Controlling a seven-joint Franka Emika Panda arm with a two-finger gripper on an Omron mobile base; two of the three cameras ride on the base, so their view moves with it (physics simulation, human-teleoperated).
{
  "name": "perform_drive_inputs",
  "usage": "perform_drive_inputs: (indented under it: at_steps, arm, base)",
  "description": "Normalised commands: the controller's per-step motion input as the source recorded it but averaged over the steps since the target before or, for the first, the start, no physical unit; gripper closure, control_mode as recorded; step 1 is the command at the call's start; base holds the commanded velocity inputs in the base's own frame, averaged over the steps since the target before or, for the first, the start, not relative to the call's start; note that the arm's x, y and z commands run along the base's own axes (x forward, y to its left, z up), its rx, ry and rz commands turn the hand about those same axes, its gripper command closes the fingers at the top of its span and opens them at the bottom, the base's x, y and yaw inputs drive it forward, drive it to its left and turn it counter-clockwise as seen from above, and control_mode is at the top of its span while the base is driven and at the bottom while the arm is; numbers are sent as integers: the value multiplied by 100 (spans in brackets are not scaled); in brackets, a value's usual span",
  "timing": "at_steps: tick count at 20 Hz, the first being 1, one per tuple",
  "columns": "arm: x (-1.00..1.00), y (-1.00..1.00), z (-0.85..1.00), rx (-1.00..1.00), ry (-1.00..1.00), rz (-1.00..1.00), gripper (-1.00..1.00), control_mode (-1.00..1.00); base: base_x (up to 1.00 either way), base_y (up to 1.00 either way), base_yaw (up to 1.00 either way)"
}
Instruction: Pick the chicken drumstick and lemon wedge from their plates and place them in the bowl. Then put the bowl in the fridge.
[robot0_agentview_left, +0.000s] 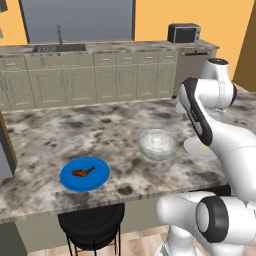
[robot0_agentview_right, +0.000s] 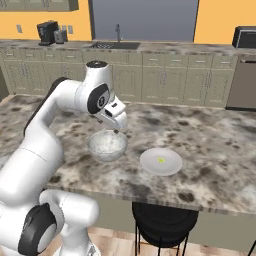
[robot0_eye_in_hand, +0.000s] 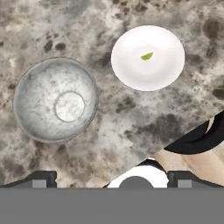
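The chicken drumstick (robot0_agentview_left: 83, 172), small and brown, lies on the blue plate (robot0_agentview_left: 70, 181) at the island's left front. Right of it stands the empty speckled bowl (robot0_agentview_left: 158, 143) (robot0_agentview_right: 107, 145) (robot0_eye_in_hand: 35, 96). The lemon wedge (robot0_agentview_right: 161, 160) (robot0_eye_in_hand: 147, 56) (robot0_agentview_left: 203, 147) rests in the middle of the pale plate (robot0_agentview_right: 172, 165) (robot0_eye_in_hand: 131, 61) beside the bowl. My gripper (robot0_agentview_right: 118, 131) (robot0_eye_in_hand: 112, 178) hangs open and empty high above the island on the near side of the bowl, pointing down. A dark grey slab (robot0_agentview_left: 4, 160) stands at the far left; I cannot tell whether it is the fridge.
A black stool (robot0_agentview_left: 90, 227) (robot0_agentview_right: 162, 222) stands under the island's front edge. Along the back wall run beige cabinets with a sink (robot0_agentview_left: 59, 48), a microwave (robot0_agentview_left: 184, 33) and a coffee machine (robot0_agentview_right: 47, 31).
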Motion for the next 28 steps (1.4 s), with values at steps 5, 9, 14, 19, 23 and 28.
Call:
perform_drive_inputs:
  at_steps: [5,9,14,19,23,28]
  arm:
    - [7,-51,-25,1,0,-45,-100,-100]
    - [12,-39,-44,1,-5,-38,-100,-100]
    - [27,-41,-43,8,4,-33,-100,-100]
    - [22,-45,-28,22,13,-18,-100,-100]
    - [15,-37,-35,14,1,-3,-100,-100]
    - [16,-19,-42,3,1,-5,-100,-100]
  base:
    - [0,0,0]
    - [0,0,0]
    - [0,0,0]
    - [0,0,0]
    - [0,0,0]
    - [0,0,0]
